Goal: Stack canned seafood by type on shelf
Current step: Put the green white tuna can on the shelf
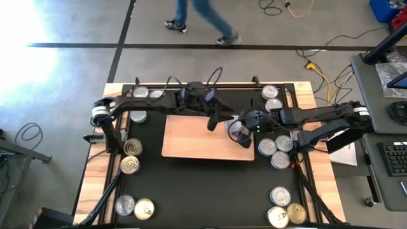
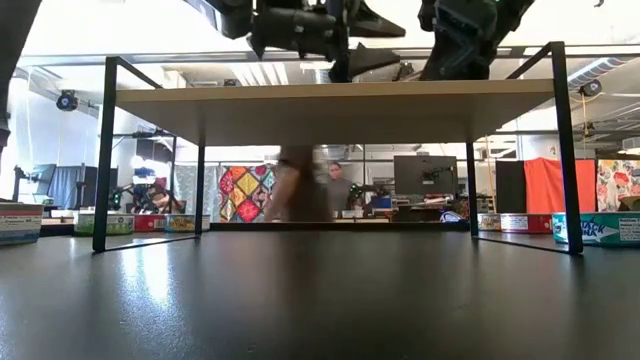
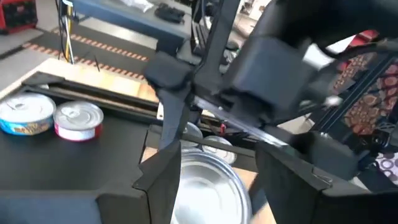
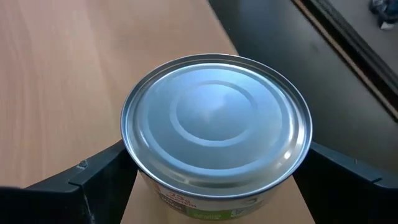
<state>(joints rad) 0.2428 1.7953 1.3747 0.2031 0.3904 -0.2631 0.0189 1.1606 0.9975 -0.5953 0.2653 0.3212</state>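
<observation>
My right gripper (image 1: 240,132) is shut on a round tin (image 4: 214,124) whose plain silver end faces up. It holds the tin over the right part of the pale wood shelf (image 1: 194,143), a board raised on a black frame (image 2: 330,100). My left gripper (image 1: 213,121) hangs over the shelf's far edge, just left of that tin, pointing almost level toward the table's right. Its fingers (image 3: 165,174) stand apart. A silver tin top (image 3: 208,183) shows beyond and between them, and I see no touch. My right gripper pinches the tin's round side wall (image 4: 134,171) between its two fingers, one on each opposite side. The fingers come slanting down from the table's right. The tin sits level with its plain end up. Whether its bottom rests on the shelf, I cannot tell.
Loose tins lie on the black mat (image 1: 210,184): left of the shelf (image 1: 131,156), at the far left corner (image 1: 138,93), right of the shelf (image 1: 275,151), at the far right (image 1: 272,98) and at both near corners (image 1: 135,207) (image 1: 285,208). A person (image 1: 203,19) walks beyond the table.
</observation>
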